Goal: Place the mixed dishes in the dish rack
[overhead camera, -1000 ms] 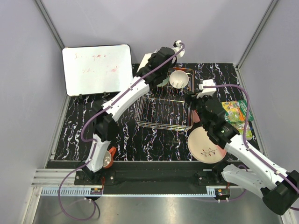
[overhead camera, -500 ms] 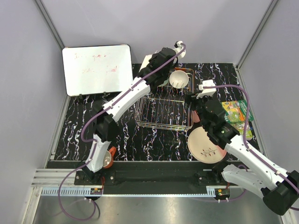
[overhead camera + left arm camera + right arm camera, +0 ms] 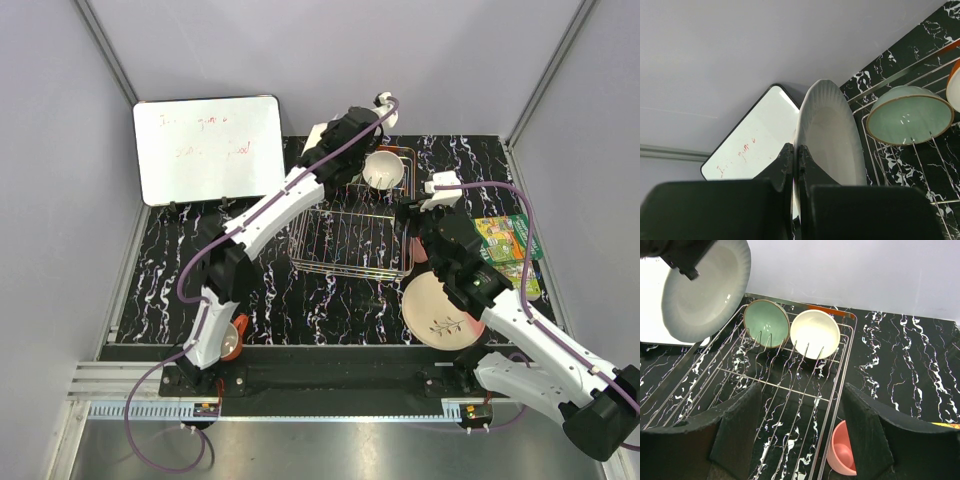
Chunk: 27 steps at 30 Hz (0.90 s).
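One dish airborne: your left tool [image 3: 794,154], clamped on the white plate [image 3: 830,130], has edged back over the dish rack [image 3: 350,245]; slot it next; right tool [image 3: 800,437] wide.

- You see the left gripper [image 3: 794,153] closed on the white plate [image 3: 832,140], with its two dark fingers [image 3: 784,161] pinching the near rim from either side
- The plate stands on edge, its ribbed rim arcing up and its hollow face turned to your right
- Right of the plate, the mint green bowl [image 3: 908,118] sits tilted among the thin wires of the dish rack [image 3: 900,75], its opening facing you
- At the far right edge you catch only a sliver of the cream bowl [image 3: 956,91]
- Behind the plate on the left lies the whiteboard [image 3: 757,147], with faint red writing on it
- The black, white-veined table [image 3: 920,35] shows under the rack, and the grey wall [image 3: 740,50] fills the upper part
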Tool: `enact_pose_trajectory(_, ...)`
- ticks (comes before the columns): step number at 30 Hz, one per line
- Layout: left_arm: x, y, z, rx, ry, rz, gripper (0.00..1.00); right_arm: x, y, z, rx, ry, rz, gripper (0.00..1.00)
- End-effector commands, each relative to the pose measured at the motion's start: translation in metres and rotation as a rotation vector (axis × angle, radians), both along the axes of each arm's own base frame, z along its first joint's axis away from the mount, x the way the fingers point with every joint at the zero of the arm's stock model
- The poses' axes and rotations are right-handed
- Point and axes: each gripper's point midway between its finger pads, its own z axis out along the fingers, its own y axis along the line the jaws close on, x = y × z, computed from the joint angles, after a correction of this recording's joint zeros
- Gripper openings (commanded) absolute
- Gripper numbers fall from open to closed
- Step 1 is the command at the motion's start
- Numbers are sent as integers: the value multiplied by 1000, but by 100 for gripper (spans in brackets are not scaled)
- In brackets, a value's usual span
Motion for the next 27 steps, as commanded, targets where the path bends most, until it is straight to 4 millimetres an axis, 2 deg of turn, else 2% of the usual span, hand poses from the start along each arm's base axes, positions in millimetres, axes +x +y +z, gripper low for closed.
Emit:
enact_pose_trajectory(1, 5, 6, 33, -71, -105, 42, 0, -2, 1, 13, 43, -36, 3, 72)
enact_pose_trajectory(8, 12, 5, 10, -69, -66, 52, 0, -2, 3, 9, 35, -26, 8, 71)
enact_pose_trajectory(15, 21, 14, -4, -68, -42, 74, 0, -2, 5, 8, 34, -24, 14, 71)
enact_pose_trajectory(21, 25, 12, -16, -73, -23, 76, 0, -1, 7, 6, 31, -20, 23, 70)
enact_pose_trajectory(27, 35, 23, -30, -69, -1, 101, 0, -1, 10, 4, 27, -14, 29, 69)
